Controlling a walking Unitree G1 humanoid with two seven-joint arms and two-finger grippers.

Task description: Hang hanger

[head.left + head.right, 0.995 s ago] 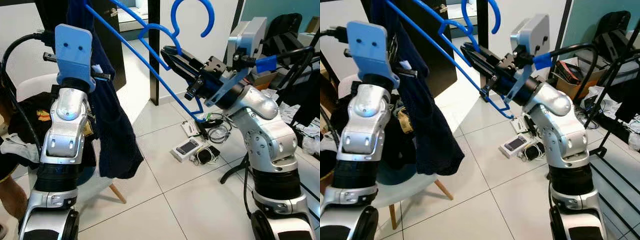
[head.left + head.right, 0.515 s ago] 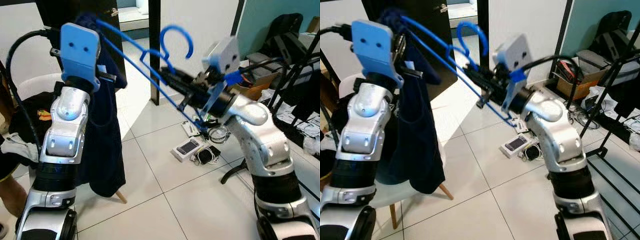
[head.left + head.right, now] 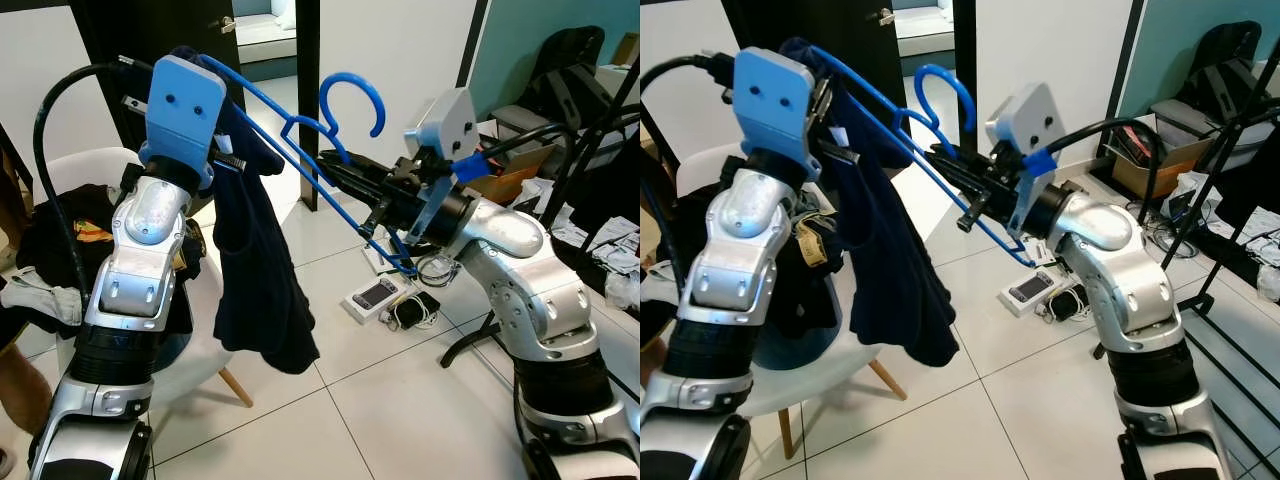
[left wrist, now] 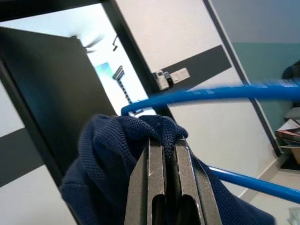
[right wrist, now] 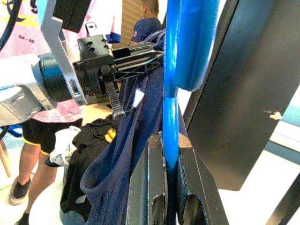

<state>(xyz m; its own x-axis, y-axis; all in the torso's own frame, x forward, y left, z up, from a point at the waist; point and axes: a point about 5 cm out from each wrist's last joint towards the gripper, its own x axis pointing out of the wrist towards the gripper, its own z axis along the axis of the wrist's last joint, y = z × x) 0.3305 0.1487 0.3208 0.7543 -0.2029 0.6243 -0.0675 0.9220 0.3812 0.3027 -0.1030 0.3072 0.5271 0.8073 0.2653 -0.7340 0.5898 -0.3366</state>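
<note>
Navy garment (image 3: 255,270) has swung out over the tiled floor, clutter (image 3: 395,295) beyond.

Open white tiled floor (image 3: 330,400) lay between the arms. A white round chair (image 3: 205,330) heaped with dark clothes blocked the left; scattered small electronics (image 3: 390,300) cluttered the floor ahead.

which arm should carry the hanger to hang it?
Probably right: the right claw is clamped on the blue hanger below its hook, while the left claw pinches the navy garment.
</note>
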